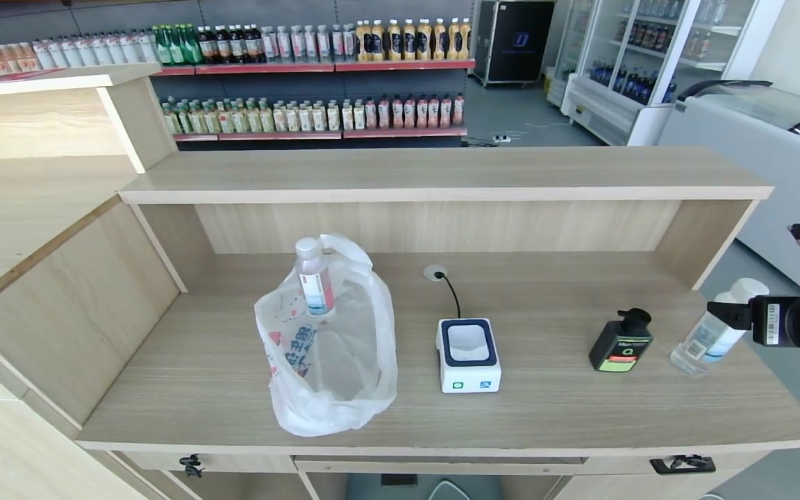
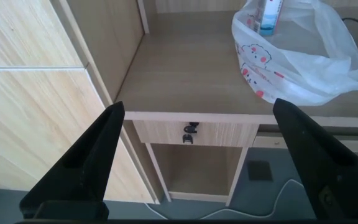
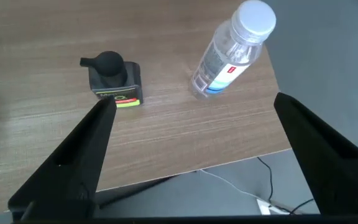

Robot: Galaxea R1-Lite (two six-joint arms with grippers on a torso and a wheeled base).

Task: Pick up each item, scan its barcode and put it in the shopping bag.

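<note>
Right gripper (image 3: pixel 194 102) spread wide and empty, the water bottle (image 3: pixel 232 50) on the counter (image 3: pixel 42 143) just ahead of it, the black pump bottle (image 3: pixel 115 79) beside that; left gripper (image 2: pixel 197 106) equally wide, the shopping bag (image 2: pixel 303 62) well ahead of it

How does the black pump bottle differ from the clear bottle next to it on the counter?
The black pump bottle is opaque and squat; the clear bottle is see-through and taller. The black pump bottle ends in a black pump head, the clear bottle in a white round cap. The black pump bottle stands nearer the scanner. Both stand on the counter, outside the shopping bag.
</note>
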